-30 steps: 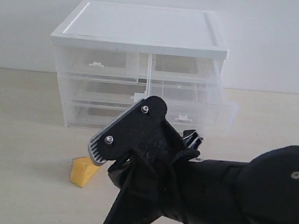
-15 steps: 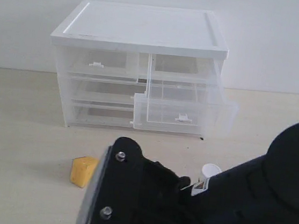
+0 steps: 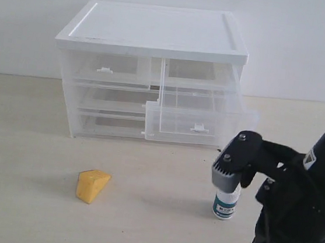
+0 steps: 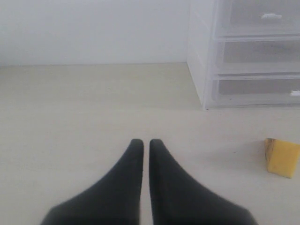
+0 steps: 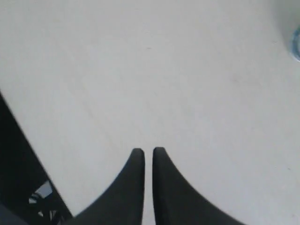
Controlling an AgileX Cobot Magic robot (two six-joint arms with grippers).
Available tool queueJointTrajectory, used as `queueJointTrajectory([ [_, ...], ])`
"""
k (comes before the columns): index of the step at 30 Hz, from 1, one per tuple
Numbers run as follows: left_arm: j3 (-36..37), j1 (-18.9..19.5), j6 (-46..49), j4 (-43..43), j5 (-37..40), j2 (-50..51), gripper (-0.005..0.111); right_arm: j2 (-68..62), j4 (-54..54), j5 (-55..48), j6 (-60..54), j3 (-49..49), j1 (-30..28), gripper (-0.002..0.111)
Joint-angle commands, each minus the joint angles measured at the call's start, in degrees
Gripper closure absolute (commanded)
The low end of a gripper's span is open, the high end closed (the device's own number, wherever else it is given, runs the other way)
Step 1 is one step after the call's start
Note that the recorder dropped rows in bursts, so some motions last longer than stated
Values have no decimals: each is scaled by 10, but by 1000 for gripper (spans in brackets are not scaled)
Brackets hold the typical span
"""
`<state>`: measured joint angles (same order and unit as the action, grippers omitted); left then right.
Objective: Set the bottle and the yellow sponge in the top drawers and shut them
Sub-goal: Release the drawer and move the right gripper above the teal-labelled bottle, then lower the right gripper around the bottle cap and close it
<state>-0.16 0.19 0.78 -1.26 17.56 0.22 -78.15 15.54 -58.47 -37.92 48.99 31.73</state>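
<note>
The white bottle (image 3: 225,203) with a teal label stands upright on the table, in front of the cabinet's right side. Part of my right arm (image 3: 294,201) covers the bottle's top. The yellow sponge (image 3: 92,185) lies on the table to the left; the left wrist view shows the sponge (image 4: 281,157) off to one side. The right top drawer (image 3: 200,123) is pulled out and holds nothing; the left top drawer (image 3: 107,68) is pushed in. My left gripper (image 4: 142,141) is shut on nothing above bare table. My right gripper (image 5: 148,151) is likewise shut and holds nothing.
The white-topped cabinet (image 3: 155,30) stands at the back against a white wall, with two full-width clear drawers pushed in below the top ones. A dark edge (image 5: 18,154) shows in the right wrist view.
My right arm has swung from the middle of the exterior view to its right side, uncovering the bottle. The sponge and drawers have not moved.
</note>
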Motion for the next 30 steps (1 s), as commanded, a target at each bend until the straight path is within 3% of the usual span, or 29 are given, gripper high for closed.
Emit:
queueJointTrajectory([
  [1, 2, 2, 1, 2, 0, -2, 103, 3, -16, 56, 70, 4, -38, 107],
  [6, 2, 2, 1, 2, 0, -2, 103, 3, -17, 107, 76, 3, -38, 107],
  [7, 2, 2, 1, 2, 0, -2, 103, 3, -16, 117, 79, 3, -38, 101],
  [8, 2, 2, 1, 2, 0, -2, 103, 3, -13, 119, 80, 3, -38, 93],
  [10, 2, 2, 1, 2, 0, -2, 103, 3, -9, 131, 87, 3, -38, 60],
  [11, 2, 2, 1, 2, 0, -2, 103, 3, -9, 149, 103, 3, -38, 37],
  [12, 2, 2, 1, 2, 0, -2, 103, 3, -9, 159, 105, 3, -38, 32],
  [30, 2, 2, 1, 2, 0, -2, 103, -158, -11, 322, 110, 3, -38, 33],
])
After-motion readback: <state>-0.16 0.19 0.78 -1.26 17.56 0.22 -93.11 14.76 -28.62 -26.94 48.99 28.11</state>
